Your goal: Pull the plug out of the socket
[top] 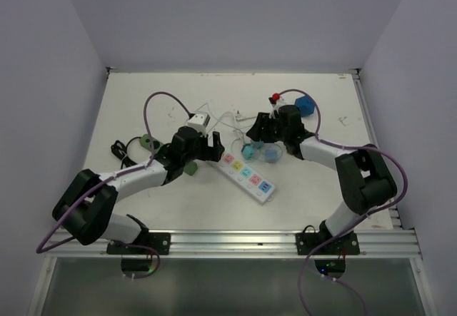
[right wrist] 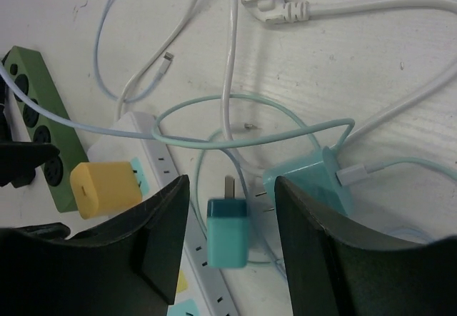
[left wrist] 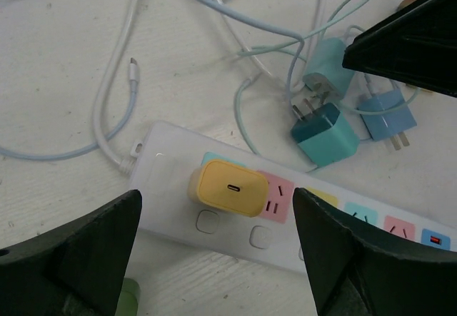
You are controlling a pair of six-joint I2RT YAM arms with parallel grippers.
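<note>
Left claw (left wrist: 216, 200): wide open, fingers (left wrist: 78, 252) standing either side of the yellow plug (left wrist: 228, 187), clear of it, nothing gripped.
Green block (right wrist: 28, 109): on the desk (top: 178, 202), just beside the plug end of the power strip (left wrist: 168, 166).
Yellow plug: seated in the end socket of the white power strip, strip lying at a slant across the desk.
Cables (left wrist: 107, 109): white and pale blue, looped loose beyond the strip.
Dark teal plug (right wrist: 227, 237): unplugged, lying flat just beside the strip, pins bare.
Pale teal charger (right wrist: 307, 184) and blue plug (left wrist: 388, 116): loose, close by.
Right claw (right wrist: 232, 186): jaws parted, dark teal plug on the desk below them, nothing gripped.
</note>
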